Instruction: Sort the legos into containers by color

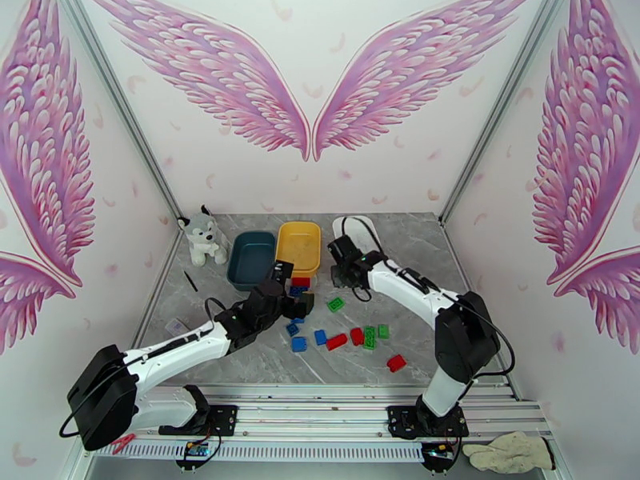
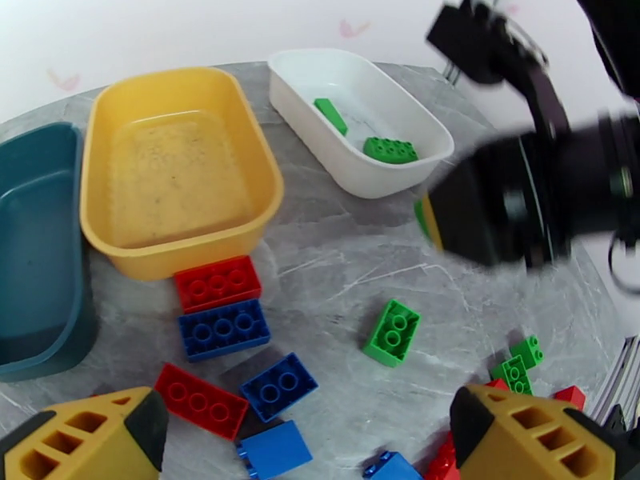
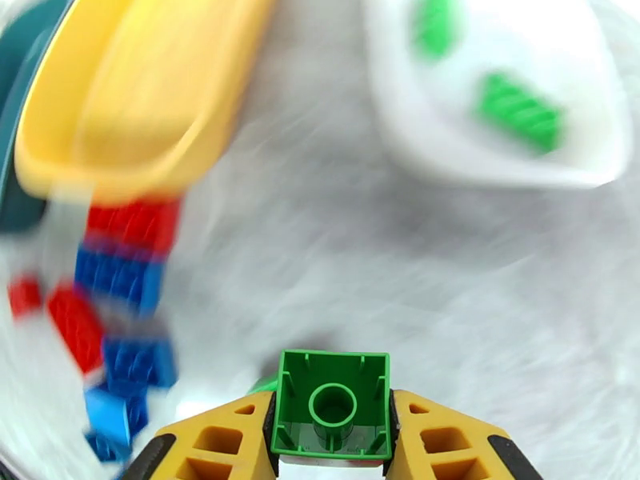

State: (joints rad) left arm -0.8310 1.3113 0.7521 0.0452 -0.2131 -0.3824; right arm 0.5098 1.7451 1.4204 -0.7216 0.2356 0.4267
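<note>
My right gripper [image 3: 332, 442] is shut on a small green lego [image 3: 332, 403], held above the grey table in front of the white container [image 3: 512, 90], which has two green legos in it. From above, that gripper [image 1: 344, 275] sits just before the white container [image 1: 364, 227]. My left gripper [image 2: 308, 450] hangs open over red and blue legos [image 2: 218, 282] beside the yellow container [image 2: 180, 166]; the top view shows it [image 1: 294, 291] at that cluster. The teal container [image 1: 250, 259] lies left of the yellow container [image 1: 299, 246].
Loose legos lie mid-table: a green one [image 1: 335, 304], a red one [image 1: 337, 341], a green pair [image 1: 370, 337], a blue one [image 1: 298, 343], and a red one [image 1: 396, 362] nearer the front. A plush husky [image 1: 202, 238] stands at the back left. The right wrist view is motion-blurred.
</note>
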